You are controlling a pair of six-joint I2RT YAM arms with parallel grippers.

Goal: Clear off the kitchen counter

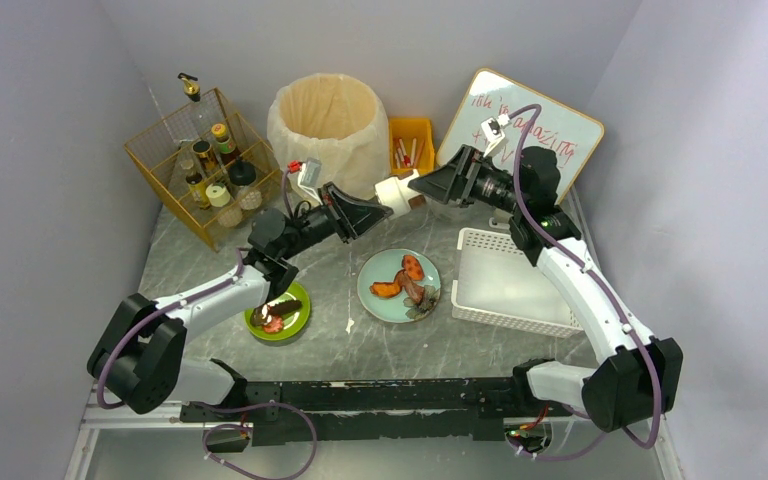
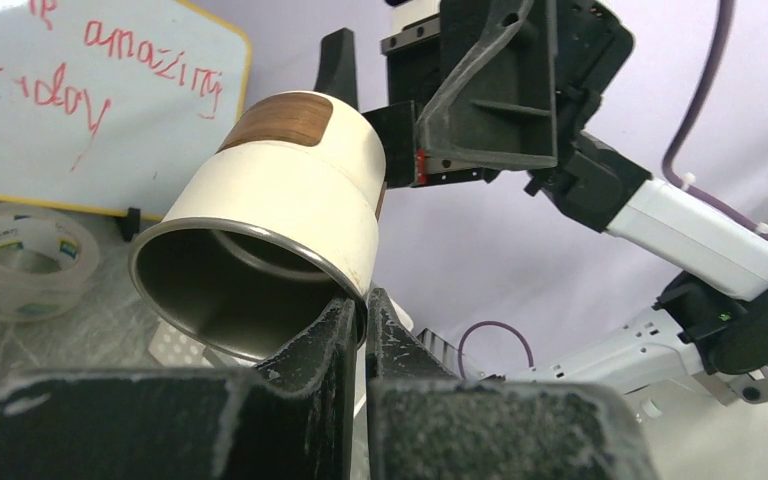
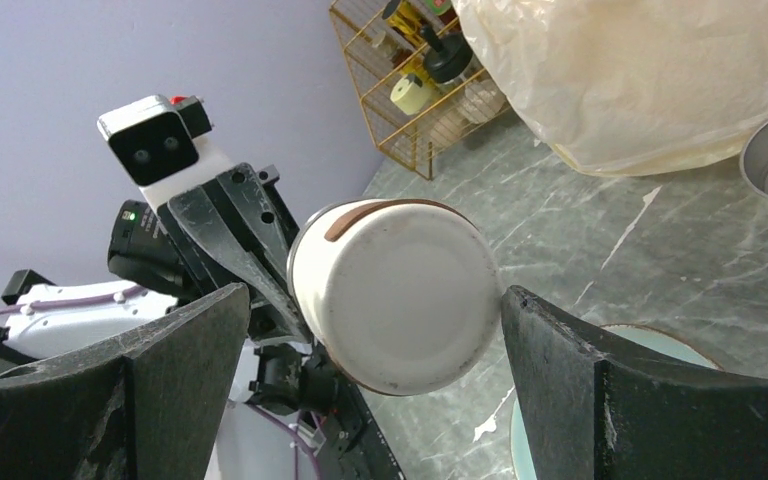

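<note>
Handover looks to be the step in hand: the cream mug (image 2: pixel 290 190) with its brown band hangs on its side in the air above the back of the desk (image 1: pixel 390 345), well clear of the stone, between the two arms. The left tool (image 2: pixel 363 305) is clenched on the mug's rim, one finger inside the mouth and one outside, and that thin pinch alone carries the weight. The right tool (image 3: pixel 375 300) faces it from the other end, released and spread wide, its fingers standing either side of the mug's base (whether the right-hand pad already brushes the wall I cannot tell). On the desk itself lie a pale blue plate (image 1: pixel 372 272) with food scraps, a green plate (image 1: pixel 300 320) with more scraps under the left arm, and a white basket (image 1: pixel 505 290) on the right side, so I judge the clearing to be far from done. The next move calls for the right tool to close squarely on the mug's round body before the left lets the rim go; the glazed side is smooth, so a grip too near the base could let it slip, and the basket seems the likely place for it
</note>
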